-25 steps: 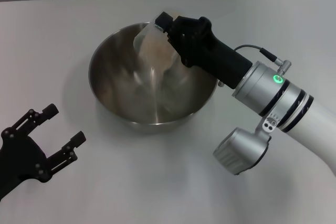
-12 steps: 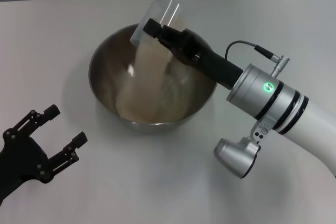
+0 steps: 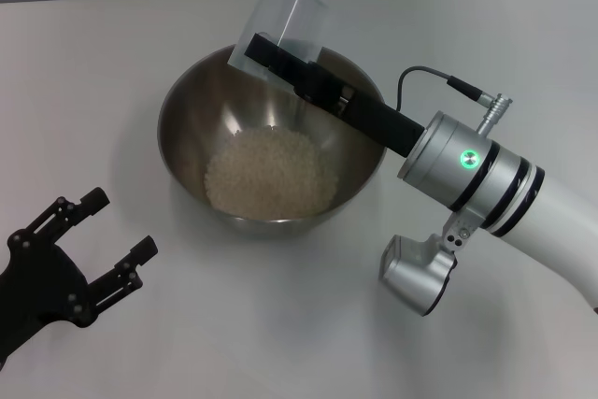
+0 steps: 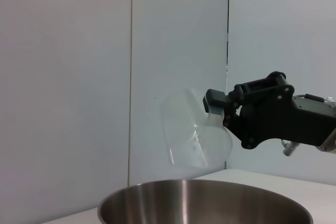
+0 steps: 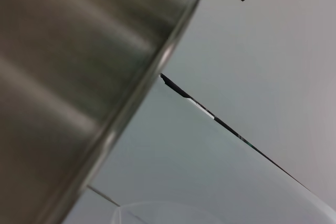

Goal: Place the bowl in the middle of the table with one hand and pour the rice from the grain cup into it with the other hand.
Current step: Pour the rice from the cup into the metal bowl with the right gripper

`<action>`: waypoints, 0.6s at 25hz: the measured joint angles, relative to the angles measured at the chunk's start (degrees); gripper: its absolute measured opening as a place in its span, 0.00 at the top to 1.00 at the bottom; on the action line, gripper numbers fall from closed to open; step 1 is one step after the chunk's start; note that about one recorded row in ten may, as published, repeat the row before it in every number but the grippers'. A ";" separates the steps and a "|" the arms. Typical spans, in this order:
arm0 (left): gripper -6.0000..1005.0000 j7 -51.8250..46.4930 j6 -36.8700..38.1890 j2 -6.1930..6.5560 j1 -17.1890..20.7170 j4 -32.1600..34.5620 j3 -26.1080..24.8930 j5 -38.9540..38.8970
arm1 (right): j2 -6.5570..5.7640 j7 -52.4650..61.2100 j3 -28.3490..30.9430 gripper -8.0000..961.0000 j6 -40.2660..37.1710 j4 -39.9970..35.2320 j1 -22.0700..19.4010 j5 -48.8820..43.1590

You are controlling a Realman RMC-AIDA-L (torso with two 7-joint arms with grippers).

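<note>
The bowl [image 3: 271, 151] is sitting near the middle of the worktop [image 3: 112, 53], with the rice [image 3: 271, 173] lying as a pale heap across its bottom. The right gripper [image 3: 280, 63] is reaching in from four o'clock and is clamping the grain cup [image 3: 280, 25] over the bowl's rim at about twelve o'clock, its jaws closed on the cup wall. The cup is looking empty and clear; its long axis is tilting steeply, mouth pointing down toward the bowl's interior and base raised toward twelve o'clock. In the left wrist view the grain cup [image 4: 194, 129] is hanging just above the bowl's rim [image 4: 205, 184], apart from it, with no grains visibly falling.

The left gripper [image 3: 98, 245] is resting idle at about eight o'clock of the bowl, well apart from it, jaws spread and holding nothing.

The relation that matters next is the cup mouth's position over the rim: judging from this, the pour seems finished, and the right arm, being the only one on the cup, would need to tip it upright and carry it clear.

Compared with half a second ago, the stream of rice running from cup to bowl has stopped, the grains have settled into a still heap, and the cup has tipped a little steeper and emptied. The left gripper has not moved.
</note>
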 joint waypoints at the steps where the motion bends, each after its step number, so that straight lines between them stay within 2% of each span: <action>1: 0.21 0.00 0.00 0.00 0.00 0.00 0.00 0.00 | 0.00 0.00 0.00 0.99 0.00 0.00 0.00 0.00; 6: 0.21 0.01 -0.05 -0.01 -0.11 0.00 -0.08 0.00 | 0.00 0.11 -0.01 0.99 0.32 0.09 -0.04 -0.13; 10: 0.21 0.01 -0.06 -0.01 -0.18 0.00 -0.08 -0.02 | -0.01 7.08 0.07 0.99 0.30 1.13 -1.08 -0.04; 13: 0.21 0.01 -0.07 -0.01 -0.18 0.00 -0.02 -0.04 | 0.01 18.38 1.46 0.99 0.26 4.31 -3.08 1.43; 15: 0.21 0.01 -0.06 -0.01 -0.19 0.00 -0.04 -0.05 | 0.20 31.42 1.96 0.99 0.43 7.24 -4.71 5.89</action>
